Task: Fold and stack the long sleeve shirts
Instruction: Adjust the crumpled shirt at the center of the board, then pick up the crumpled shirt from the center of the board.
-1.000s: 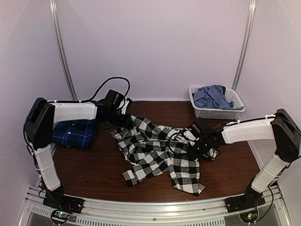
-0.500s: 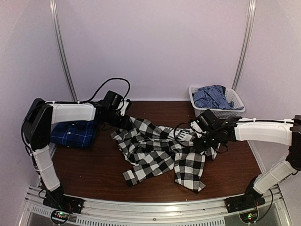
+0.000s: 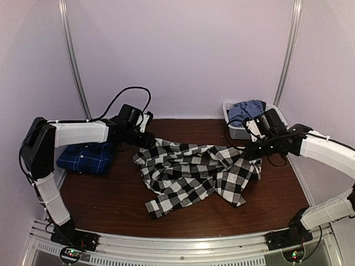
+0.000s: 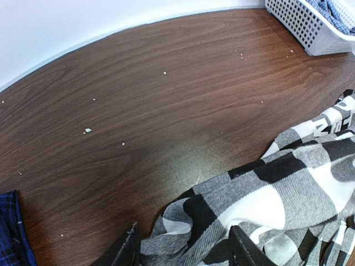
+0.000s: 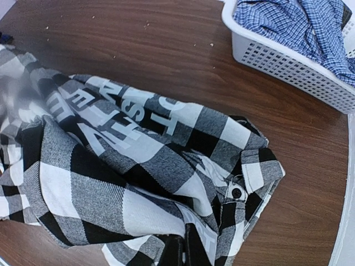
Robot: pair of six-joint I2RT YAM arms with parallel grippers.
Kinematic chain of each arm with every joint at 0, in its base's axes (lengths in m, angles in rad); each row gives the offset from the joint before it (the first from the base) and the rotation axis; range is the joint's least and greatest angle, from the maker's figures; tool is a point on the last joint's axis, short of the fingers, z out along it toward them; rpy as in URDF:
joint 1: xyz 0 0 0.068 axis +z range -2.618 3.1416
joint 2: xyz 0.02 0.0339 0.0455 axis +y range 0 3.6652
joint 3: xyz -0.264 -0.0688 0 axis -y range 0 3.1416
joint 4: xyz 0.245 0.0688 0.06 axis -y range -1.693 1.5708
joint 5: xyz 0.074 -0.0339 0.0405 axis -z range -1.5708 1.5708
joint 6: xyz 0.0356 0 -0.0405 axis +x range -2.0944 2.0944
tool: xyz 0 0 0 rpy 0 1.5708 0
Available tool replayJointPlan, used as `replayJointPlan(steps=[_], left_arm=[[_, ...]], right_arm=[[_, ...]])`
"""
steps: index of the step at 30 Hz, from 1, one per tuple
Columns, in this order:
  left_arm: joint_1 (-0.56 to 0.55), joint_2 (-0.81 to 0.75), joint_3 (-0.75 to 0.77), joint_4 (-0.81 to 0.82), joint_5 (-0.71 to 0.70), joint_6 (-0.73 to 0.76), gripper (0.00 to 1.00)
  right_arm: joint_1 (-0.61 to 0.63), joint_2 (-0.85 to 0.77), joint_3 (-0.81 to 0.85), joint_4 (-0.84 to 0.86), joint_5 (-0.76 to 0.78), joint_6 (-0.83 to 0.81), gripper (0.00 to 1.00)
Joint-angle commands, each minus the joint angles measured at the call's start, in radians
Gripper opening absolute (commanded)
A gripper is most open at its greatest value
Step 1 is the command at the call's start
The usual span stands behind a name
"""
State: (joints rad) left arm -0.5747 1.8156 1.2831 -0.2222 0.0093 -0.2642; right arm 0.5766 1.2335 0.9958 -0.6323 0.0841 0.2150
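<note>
The black-and-white checked long sleeve shirt (image 3: 191, 174) with white lettering lies crumpled mid-table. My right gripper (image 3: 249, 149) is shut on its right edge and holds that part lifted and stretched towards the back right. In the right wrist view the pinched fingers (image 5: 186, 252) bite into the cloth (image 5: 111, 166) near a button. My left gripper (image 3: 147, 141) is at the shirt's far left corner. Its jaws (image 4: 186, 252) stand open with a loose fold of checked cloth (image 4: 288, 194) lying between them. The dark blue plaid shirt (image 3: 86, 157) lies folded at the left edge, under the left arm.
A white slatted basket (image 3: 238, 132) holding blue checked cloth (image 3: 249, 112) stands at the back right, close behind my right wrist; the right wrist view shows the basket (image 5: 288, 61) too. Bare brown tabletop (image 4: 166, 100) lies behind the shirt, with the wall beyond.
My right gripper closed on the shirt's right edge and dragged it up and back towards the basket, spreading the cloth. My left gripper opened at the far left corner.
</note>
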Motion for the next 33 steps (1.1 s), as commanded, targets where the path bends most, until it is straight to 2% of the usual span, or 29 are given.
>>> replayJointPlan(steps=[1, 3, 5, 6, 7, 11, 15, 19, 26, 33], left_arm=[[0.007, -0.094, -0.043, 0.078, -0.040, -0.002, 0.57], [0.007, -0.136, -0.084, 0.105, -0.015, 0.003, 0.60], [0.006, -0.191, -0.149, 0.154, 0.049, 0.006, 0.78], [0.005, -0.229, -0.186, 0.184, 0.077, 0.005, 0.84], [0.003, -0.260, -0.224, 0.209, 0.103, 0.008, 0.85], [-0.021, -0.356, -0.383, 0.351, 0.174, 0.048, 0.83], [-0.037, -0.346, -0.420, 0.375, 0.212, 0.100, 0.76], [-0.037, -0.263, -0.370, 0.327, 0.193, 0.141, 0.72], [-0.037, -0.071, -0.190, 0.175, 0.123, 0.211, 0.70], [-0.037, 0.007, -0.107, 0.077, 0.090, 0.285, 0.72]], right_arm=[[-0.093, 0.010, 0.063, 0.042, -0.077, -0.012, 0.00], [-0.145, 0.037, 0.078, 0.074, -0.138, -0.019, 0.00], [-0.183, 0.076, 0.093, 0.102, -0.189, -0.020, 0.00], [-0.197, 0.100, 0.107, 0.115, -0.207, -0.020, 0.00], [-0.210, 0.125, 0.119, 0.123, -0.223, -0.017, 0.00], [-0.245, 0.217, 0.168, 0.171, -0.290, -0.016, 0.00], [-0.268, 0.291, 0.234, 0.178, -0.326, -0.022, 0.00], [-0.282, 0.333, 0.287, 0.172, -0.351, -0.031, 0.00], [-0.291, 0.360, 0.300, 0.174, -0.375, -0.037, 0.00], [-0.299, 0.366, 0.299, 0.171, -0.381, -0.048, 0.00]])
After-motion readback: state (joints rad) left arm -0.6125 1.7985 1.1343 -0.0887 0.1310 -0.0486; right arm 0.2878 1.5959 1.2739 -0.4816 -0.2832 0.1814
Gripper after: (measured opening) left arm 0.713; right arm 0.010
